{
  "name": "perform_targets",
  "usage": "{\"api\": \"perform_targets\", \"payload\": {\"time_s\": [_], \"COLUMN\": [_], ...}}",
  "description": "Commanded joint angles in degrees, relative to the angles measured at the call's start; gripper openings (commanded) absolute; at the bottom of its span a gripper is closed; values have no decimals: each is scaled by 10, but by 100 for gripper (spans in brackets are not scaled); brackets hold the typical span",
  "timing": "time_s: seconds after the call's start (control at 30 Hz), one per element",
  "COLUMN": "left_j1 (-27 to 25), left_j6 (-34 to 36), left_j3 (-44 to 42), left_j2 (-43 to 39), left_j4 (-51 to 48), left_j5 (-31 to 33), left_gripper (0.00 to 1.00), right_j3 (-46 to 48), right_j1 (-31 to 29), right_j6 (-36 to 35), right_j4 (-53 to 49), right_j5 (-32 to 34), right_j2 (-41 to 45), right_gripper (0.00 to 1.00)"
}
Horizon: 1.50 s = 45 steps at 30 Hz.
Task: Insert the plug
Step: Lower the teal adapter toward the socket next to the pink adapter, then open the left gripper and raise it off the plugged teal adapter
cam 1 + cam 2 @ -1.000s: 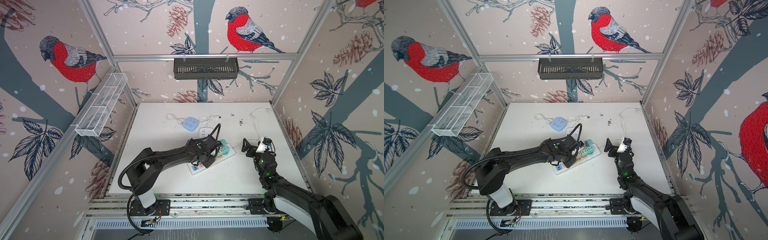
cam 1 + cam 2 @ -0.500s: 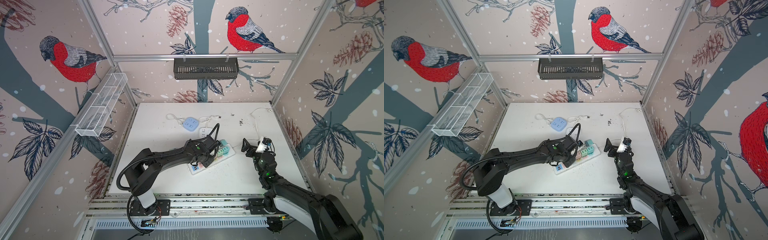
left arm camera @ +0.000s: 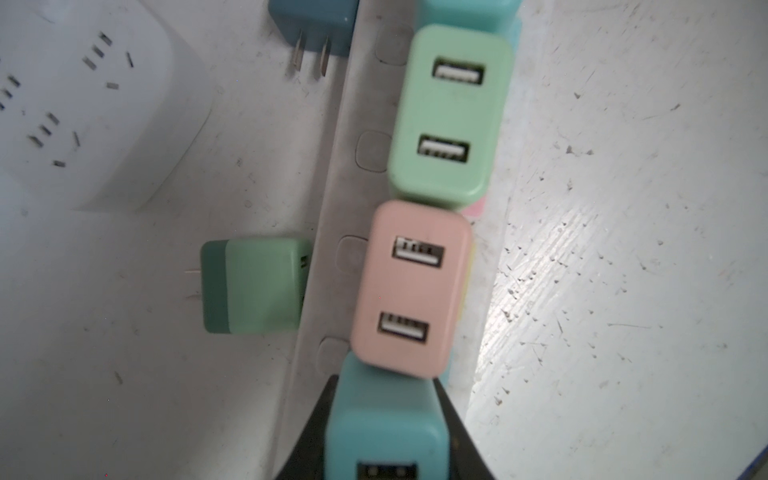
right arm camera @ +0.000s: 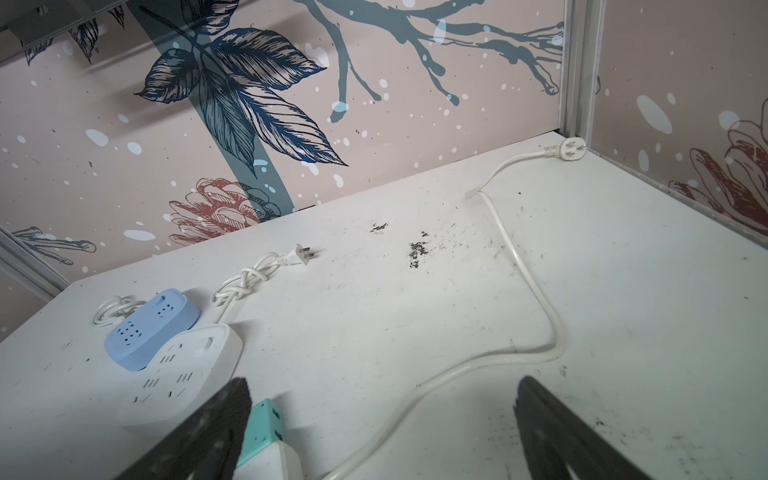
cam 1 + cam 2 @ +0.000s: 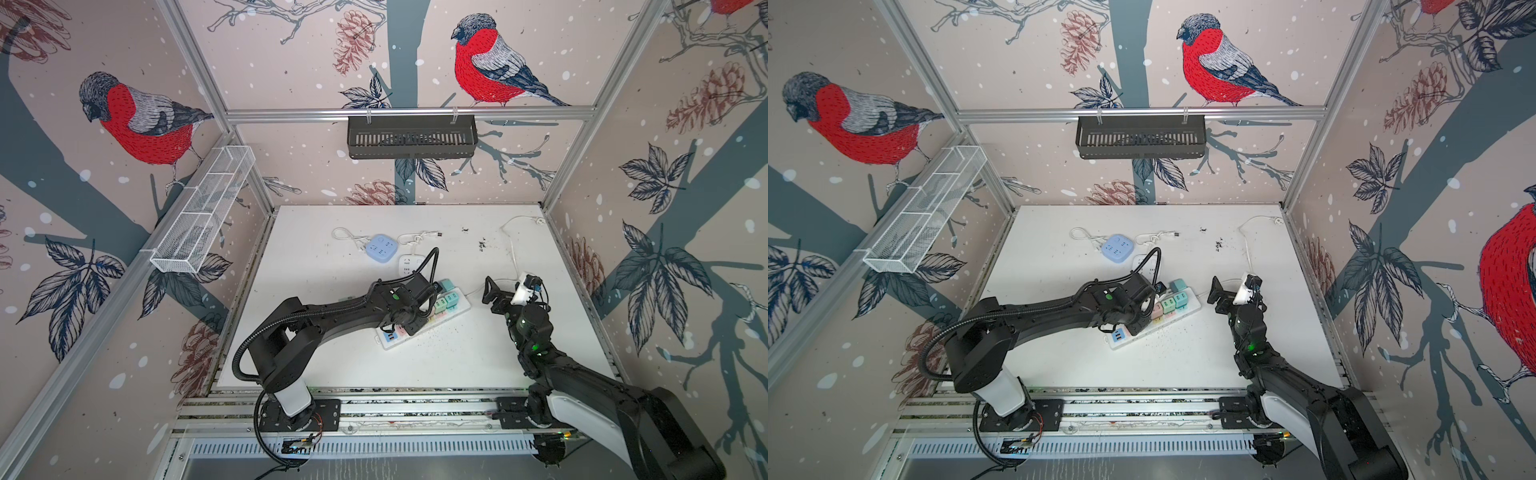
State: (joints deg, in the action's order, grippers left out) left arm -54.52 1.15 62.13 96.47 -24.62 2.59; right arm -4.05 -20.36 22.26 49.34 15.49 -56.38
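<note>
Right now the left fingers (image 3: 309,449) are pinched narrow on the flanks of a teal USB charger (image 3: 386,428), the plug I am meant to seat. I grip it by the sides so its prongs point down at the white power strip (image 3: 332,187) and its port face looks up at the wrist camera. It lines up with the row on the strip, touching the pink charger (image 3: 411,289), with a light green charger (image 3: 451,114) next along. Its body hides the prongs, so I cannot tell whether they are in the slots.

Off the strip, a loose green charger (image 3: 253,286) lies on its side on the worktop (image 3: 623,249), just beside the strip's edge. I take it for a spare.

The right fingers (image 4: 208,428) stand wide apart and hold nothing. They hover near the strip's other end, I judge so they can steady it if my push makes it slide. A white cord (image 4: 519,266) trails from there to the back corner.
</note>
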Motion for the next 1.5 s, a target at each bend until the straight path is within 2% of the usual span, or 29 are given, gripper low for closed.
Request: {"api": "perform_targets", "payload": {"time_s": [0.0, 0.9, 1.13, 1.33, 1.4, 1.47], "left_j1": [1, 35, 34, 31, 29, 27], "left_j6": [9, 25, 21, 19, 16, 14], "left_j3": [-6, -25, -4, 3, 1, -4], "left_j2": [0, 27, 60, 71, 64, 51], "left_j4": [21, 66, 42, 41, 44, 50], "left_j5": [-40, -68, -40, -41, -35, -33], "left_gripper": [0, 0, 0, 0, 7, 19], "right_j3": [-4, -9, -10, -12, -11, -11], "right_j1": [-2, -4, -5, -5, -5, -6], "right_j6": [-9, -11, -11, -12, -12, -12], "right_j4": [15, 14, 14, 13, 13, 13], "right_j5": [10, 13, 15, 15, 16, 16], "right_j2": [-1, -9, -10, -12, -13, -13], "right_gripper": [100, 100, 100, 100, 100, 100]}}
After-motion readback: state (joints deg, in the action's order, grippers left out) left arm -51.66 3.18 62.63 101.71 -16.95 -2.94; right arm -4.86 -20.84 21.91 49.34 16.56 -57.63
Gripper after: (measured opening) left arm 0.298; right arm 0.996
